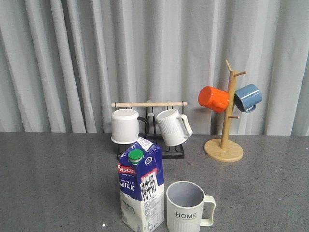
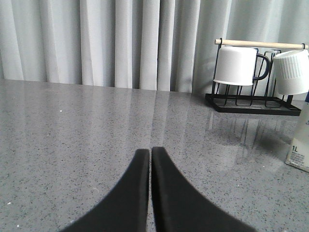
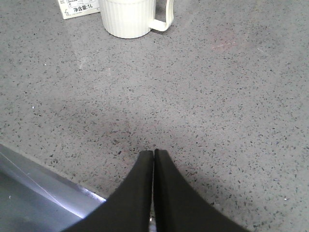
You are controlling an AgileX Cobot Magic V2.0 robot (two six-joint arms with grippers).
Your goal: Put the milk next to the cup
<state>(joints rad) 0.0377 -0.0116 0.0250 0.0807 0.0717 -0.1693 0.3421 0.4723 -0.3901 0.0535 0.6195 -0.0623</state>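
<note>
cup (image 1: 188, 208) just beside milk (image 1: 141, 188) | left pincer (image 2: 150, 152) clenched, empty | right pincer (image 3: 153, 153) clenched, empty

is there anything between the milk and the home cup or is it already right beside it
Nothing visible stands between them. In the front view the milk stands upright right beside the cup, on its left. Both grippers are shut, over bare table.

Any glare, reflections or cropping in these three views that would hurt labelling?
Front view: even light, sharp; milk carton and HOME mug cropped at the bottom edge. Left wrist view: glossy table mirrors the curtain and mug rack; carton barely enters at the edge. Right wrist view: soft shadows, mug cropped, bright metallic strip near the closed right gripper.
</note>
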